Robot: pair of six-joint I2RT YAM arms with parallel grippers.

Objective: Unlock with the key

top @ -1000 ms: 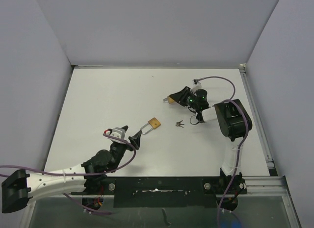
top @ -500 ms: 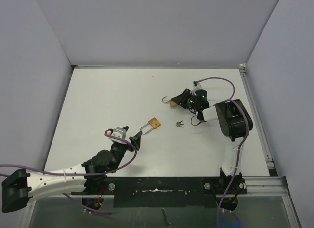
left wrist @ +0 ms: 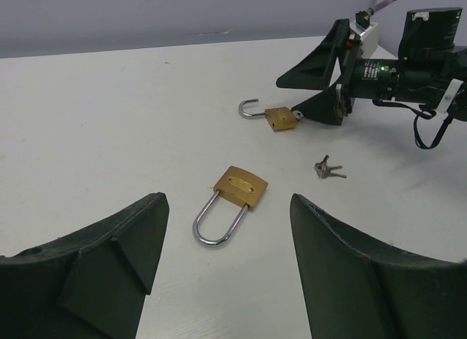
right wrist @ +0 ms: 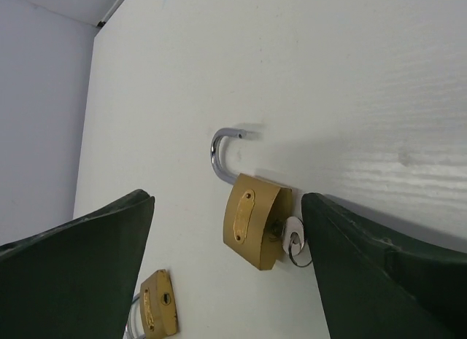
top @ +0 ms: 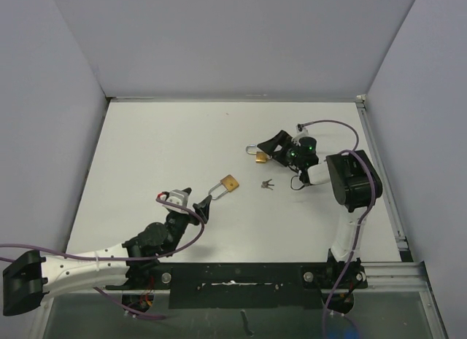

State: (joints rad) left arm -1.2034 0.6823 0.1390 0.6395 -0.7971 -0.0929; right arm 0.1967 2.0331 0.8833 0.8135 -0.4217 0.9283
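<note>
With both the right gripper (top: pixel 267 151) and left gripper (left wrist: pixel 226 202) standing apart, I am worrying that a clumsy right-arm retreat could snag the key (right wrist: pixel 292 240) lodged in the open padlock (right wrist: pixel 252 222).

Table top (top: pixel 168 149): white, matt, evenly lit, soft shadows only. Plain pale lavender-grey panels enclose it on three sides: back wall (top: pixel 233 40) at 12 o'clock, left wall (top: pixel 44 120) at 9 o'clock, right wall (top: pixel 423 98) at 3 o'clock. An aluminium rail (top: pixel 380 171) runs along the table's 3 o'clock edge. At 6 o'clock a black mounting strip (top: pixel 255 271) crosses the near edge, with a dark glossy surface (top: pixel 219 317) below it.
</note>
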